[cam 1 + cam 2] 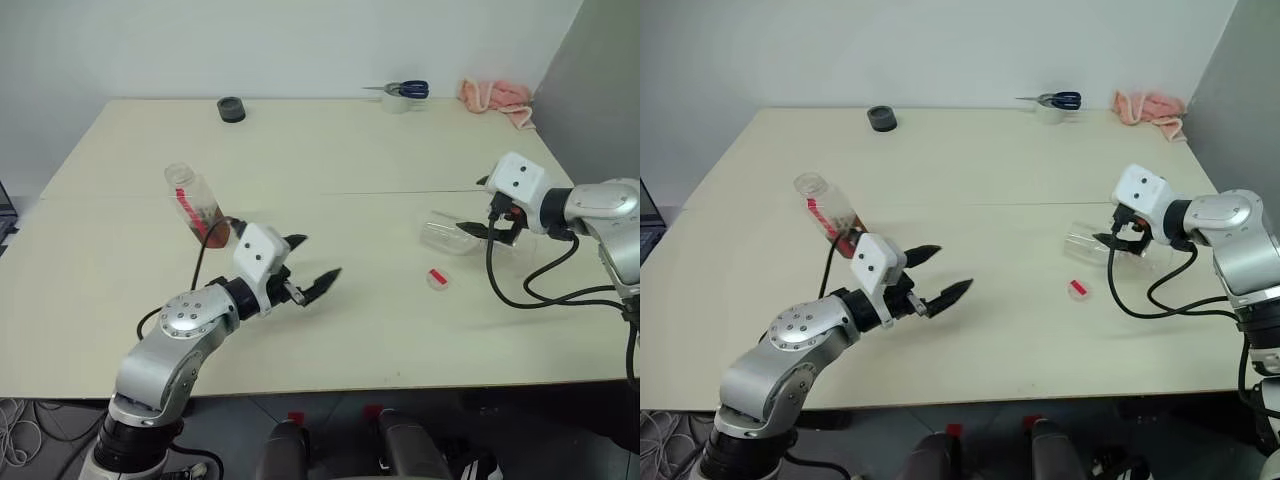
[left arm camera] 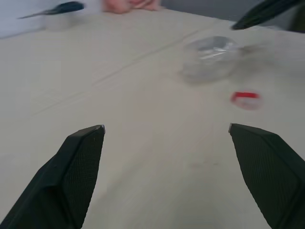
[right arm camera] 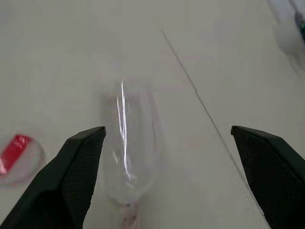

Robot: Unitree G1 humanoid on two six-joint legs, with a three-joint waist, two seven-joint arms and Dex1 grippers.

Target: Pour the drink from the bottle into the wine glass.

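Observation:
The bottle point(image 1: 196, 205) stands uncapped at the table's left, with a little reddish-brown drink point(image 1: 214, 233) in its base. My left gripper point(image 1: 320, 256) is open and empty, just to the right of the bottle and apart from it. The wine glass point(image 1: 448, 236) lies on its side at the right, and looks empty. My right gripper point(image 1: 485, 232) is open right beside it. In the right wrist view the glass bowl point(image 3: 128, 152) lies ahead between the open fingers, stem toward the gripper point(image 3: 167, 129). The red-and-white cap point(image 1: 437, 277) lies on the table in front of the glass.
At the table's far edge sit a black tape roll point(image 1: 231, 109), scissors on a white roll point(image 1: 404, 92) and a pink cloth point(image 1: 495, 97). A grey partition point(image 1: 600, 90) rises along the right side. Cables trail from both wrists.

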